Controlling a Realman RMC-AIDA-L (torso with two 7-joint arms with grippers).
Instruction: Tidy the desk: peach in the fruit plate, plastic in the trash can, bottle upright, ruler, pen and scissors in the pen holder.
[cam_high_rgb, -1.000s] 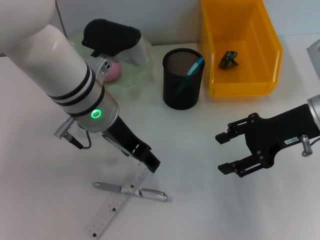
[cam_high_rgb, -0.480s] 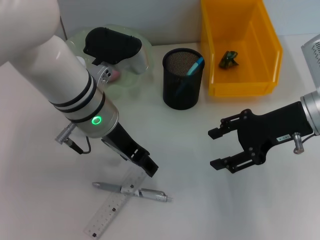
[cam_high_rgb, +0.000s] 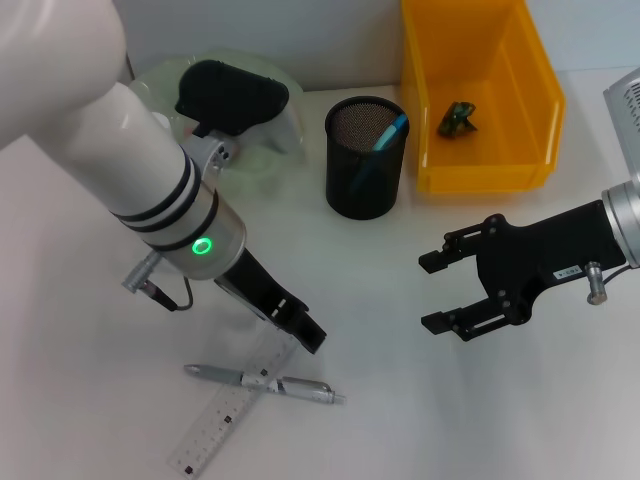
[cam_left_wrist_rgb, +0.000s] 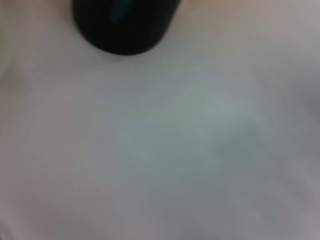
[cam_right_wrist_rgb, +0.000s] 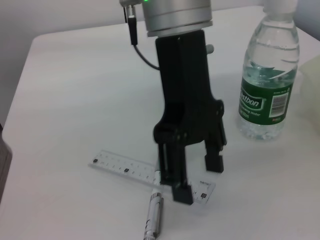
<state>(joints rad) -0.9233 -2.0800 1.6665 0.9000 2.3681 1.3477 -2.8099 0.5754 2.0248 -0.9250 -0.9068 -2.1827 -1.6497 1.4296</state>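
Your left gripper (cam_right_wrist_rgb: 197, 177) stands open over the far end of the ruler (cam_high_rgb: 232, 405), one finger (cam_right_wrist_rgb: 181, 191) touching it, with the pen (cam_high_rgb: 265, 383) lying across that ruler. Your right gripper (cam_high_rgb: 434, 292) hovers open, well apart, near the pen holder (cam_high_rgb: 365, 158) and trash can (cam_high_rgb: 480, 95).

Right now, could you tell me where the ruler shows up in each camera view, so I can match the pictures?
Head view: the ruler lies diagonally near the bottom edge, under the pen, with the left gripper at its upper end.
Left wrist view: not in it.
Right wrist view: the ruler lies low in the middle, beneath the left gripper.
Shared landmark: the pen crossing the ruler.
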